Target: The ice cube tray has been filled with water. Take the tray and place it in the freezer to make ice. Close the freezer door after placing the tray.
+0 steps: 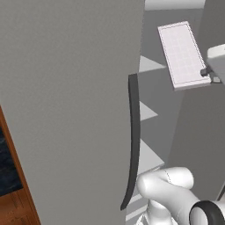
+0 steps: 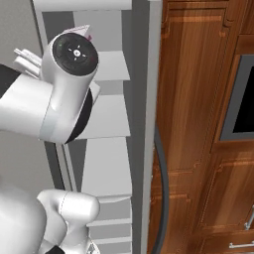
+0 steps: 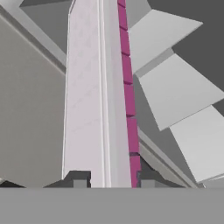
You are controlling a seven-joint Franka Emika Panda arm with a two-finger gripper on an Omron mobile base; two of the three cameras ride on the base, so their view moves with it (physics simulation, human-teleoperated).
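Now we see one ice cube tray (image 1: 183, 54) pinched at its edge by our claw (image 3: 109, 180), beside four white shelves (image 3: 175, 89) inside the freezer (image 1: 66, 96).

No readable text, labels, brands, numbers or signs were on anything in these views.
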